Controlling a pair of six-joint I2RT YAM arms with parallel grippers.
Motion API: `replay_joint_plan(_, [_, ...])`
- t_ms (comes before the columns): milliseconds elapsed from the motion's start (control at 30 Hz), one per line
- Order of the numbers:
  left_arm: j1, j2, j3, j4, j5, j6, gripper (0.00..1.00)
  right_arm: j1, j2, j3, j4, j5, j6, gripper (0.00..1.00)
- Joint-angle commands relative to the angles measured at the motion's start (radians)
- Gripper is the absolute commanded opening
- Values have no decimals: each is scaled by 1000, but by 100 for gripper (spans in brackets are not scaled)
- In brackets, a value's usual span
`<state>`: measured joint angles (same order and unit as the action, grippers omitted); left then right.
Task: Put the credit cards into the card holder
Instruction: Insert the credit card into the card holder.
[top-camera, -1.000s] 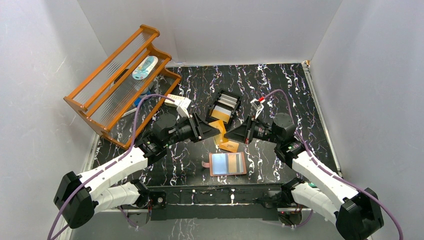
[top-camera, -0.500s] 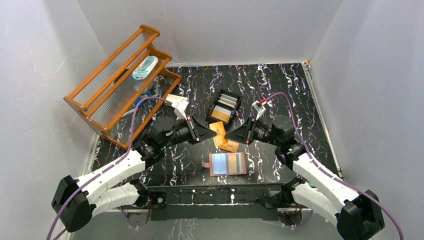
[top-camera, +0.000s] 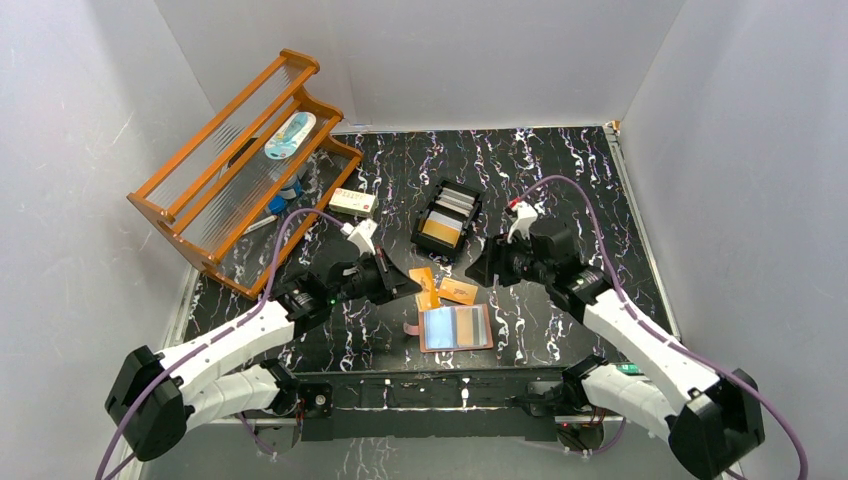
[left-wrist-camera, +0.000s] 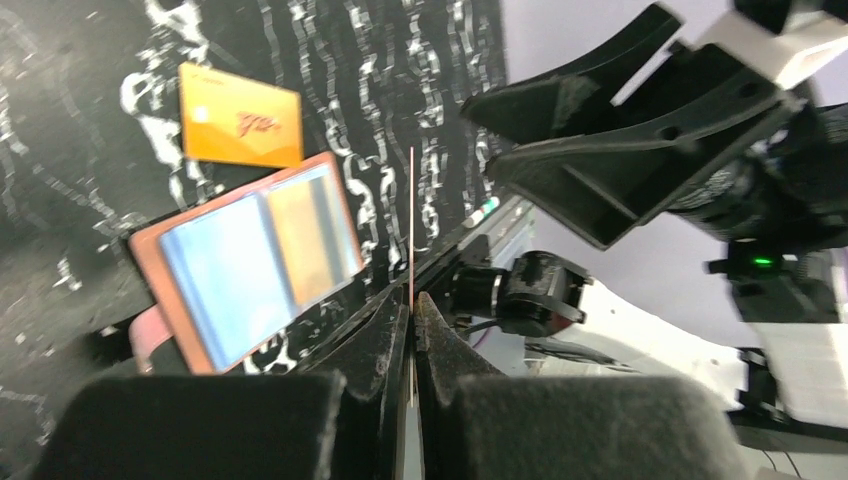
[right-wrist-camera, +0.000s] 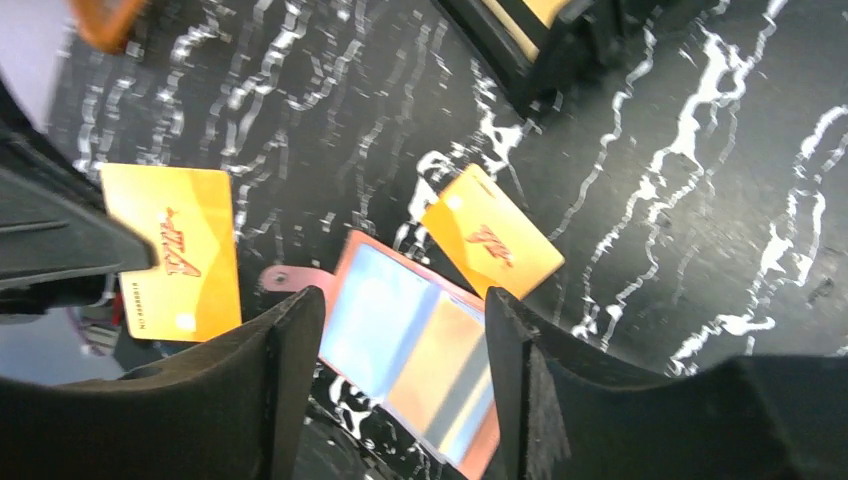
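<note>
Marble table (top-camera: 400, 160), card (left-wrist-camera: 411, 230) pinched in L jaws

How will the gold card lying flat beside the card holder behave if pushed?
Likely slides rather than tips: the gold card lies flush on the table. Probably stiff and light; the held card stands straight in the left end effector.

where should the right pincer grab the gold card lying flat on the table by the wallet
Grip the flat gold card across its narrow width, coming straight down with the open right pincer. It lies flat on the table, so only its top face is exposed; the edges away from the card holder look free.
</note>
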<state>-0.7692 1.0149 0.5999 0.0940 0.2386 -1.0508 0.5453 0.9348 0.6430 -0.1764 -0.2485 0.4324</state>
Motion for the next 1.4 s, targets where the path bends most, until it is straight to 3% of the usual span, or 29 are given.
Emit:
replay_joint_plan(0, [22,29,4,-113,-48,8,0,1,87,88,-137,101,-96,70])
replay_joint_plan(100, [60,51,10,-139,-32,22,0,4,138,82,-123,121,-57,73])
replay_joint_plan(233, [93,32,16,-219,-52,32,0,65,178,91,-61,135,-238,77])
replay_joint_plan(400, [117,-50,21,-331,-133,62,0,124,273,187,-107,189,-394,77])
replay_joint_plan(500, [129,-60,10,-319,-95,54,0,124,302,218,-141,264,-312,76])
replay_joint_plan(667, [127,13,-28,-154,55,-21,0,124,275,182,-111,278,-119,72])
replay_joint_plan(800, [74,88,-16,-90,77,-51,0,124,250,141,-112,300,-10,71])
replay_joint_plan(1033, [-29,240,32,-4,59,-70,0,124,219,64,-153,268,36,59])
replay_joint_plan(1200, [-48,319,39,96,95,-74,0,124,191,11,-165,254,48,49])
replay_joint_plan(1367, [-65,384,61,103,98,-77,0,124,174,-48,-145,219,73,46])
